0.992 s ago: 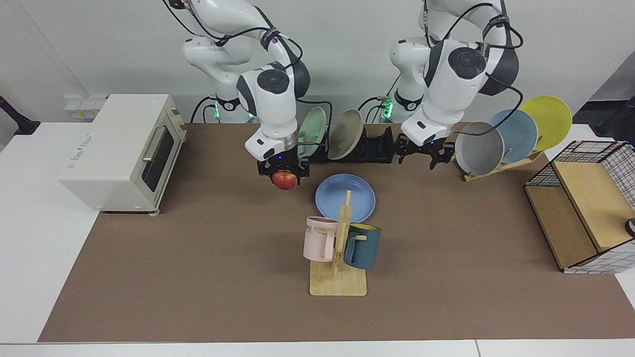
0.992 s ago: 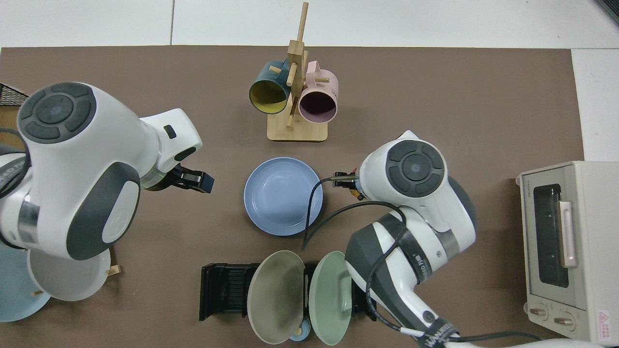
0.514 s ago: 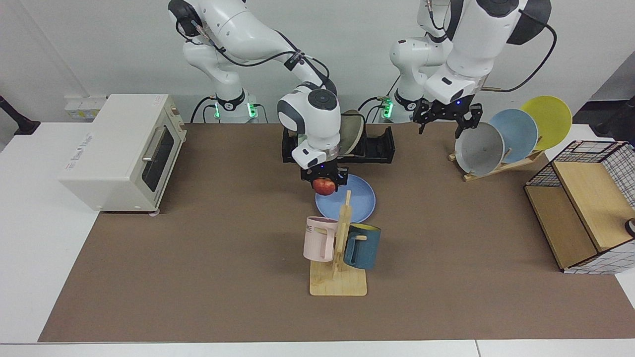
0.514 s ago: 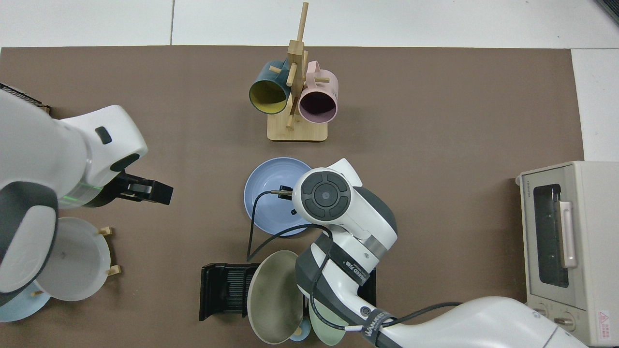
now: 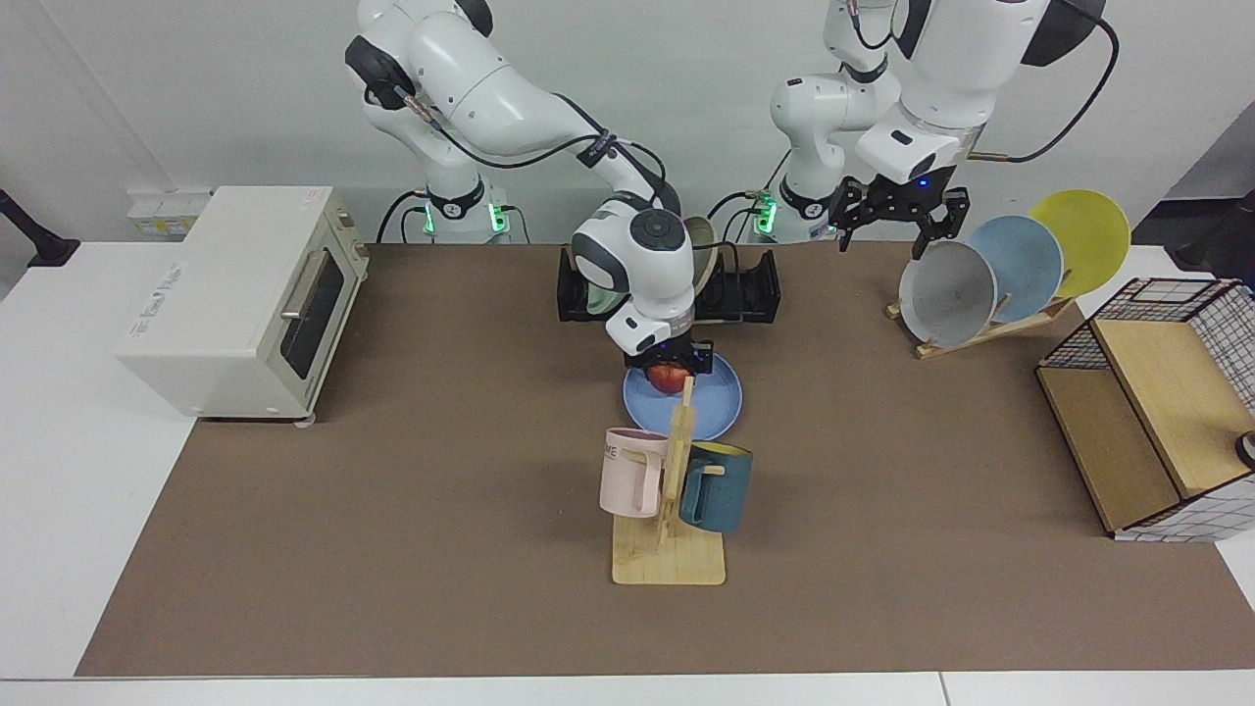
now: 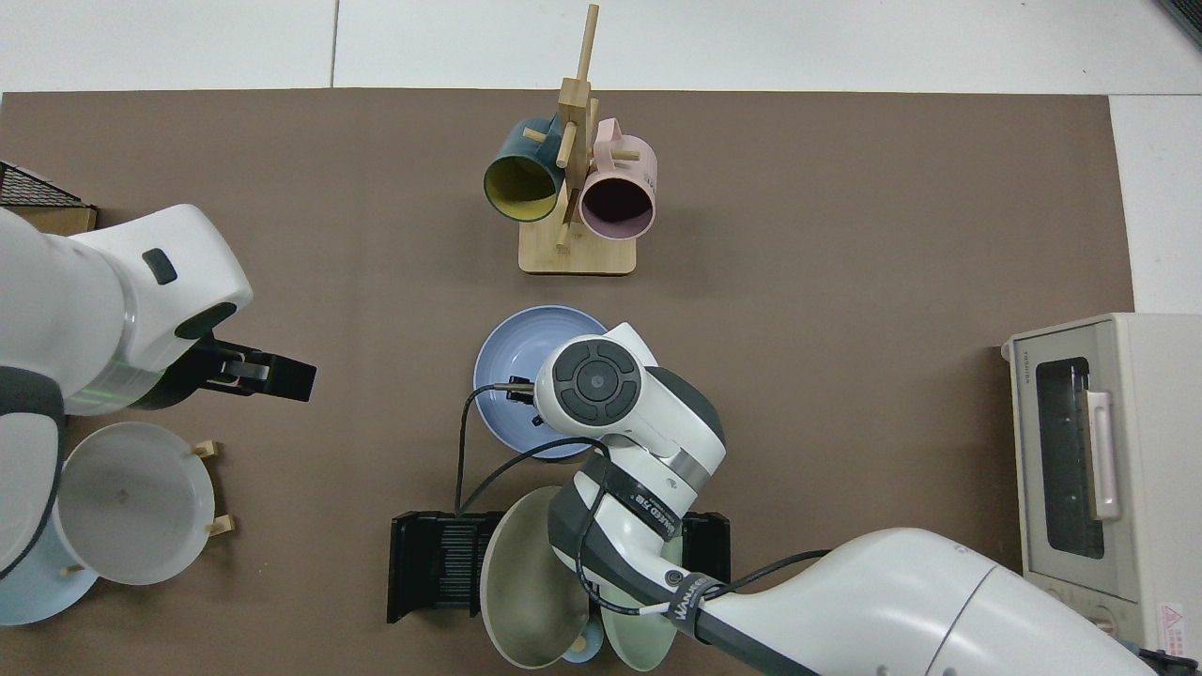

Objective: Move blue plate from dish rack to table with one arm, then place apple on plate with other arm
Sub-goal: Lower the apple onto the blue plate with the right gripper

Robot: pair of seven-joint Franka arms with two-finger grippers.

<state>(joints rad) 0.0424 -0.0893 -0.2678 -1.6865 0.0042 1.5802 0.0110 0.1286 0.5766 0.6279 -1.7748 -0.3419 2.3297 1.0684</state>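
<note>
- The right gripper [image 5: 670,365], a black two-finger gripper on the white and dark-grey arm that comes from the facing view's left, hangs low over the round, matte, periwinkle-blue plate [image 5: 716,407].
- Its fingers are clamped around the small red apple with yellow patches [image 5: 669,378], which sits directly beneath the wrist.
- In the facing view the apple shows against the plate's far half; whether it touches the plate's surface cannot be told.
- From the top view the arm's round wrist joint covers the apple and the gripper, and about half of the blue plate [image 6: 526,352] shows beside it.
- The blue plate lies flat on the brown mat of the white-edged table [image 5: 392,549], just in front of the low black slotted dish rack [image 5: 750,289] and near the light wooden mug tree [image 5: 672,549].
- The mug tree carries a pale pink mug [image 5: 630,471] and a dark teal mug [image 5: 719,487].
- The dish rack holds a beige plate [image 6: 531,577] and a pale green plate [image 6: 639,634], both standing on edge.
- The left gripper [image 5: 897,211], black with fingers spread apart and empty, waits raised above the table's far side, close to the grey plate [image 5: 946,294] on the slanted wooden plate stand [image 5: 1020,319].
- That stand also holds a sky-blue plate [image 5: 1025,260] and a yellow plate [image 5: 1088,235].
- A cream toaster oven [image 5: 245,299] sits well apart at the facing view's left.
</note>
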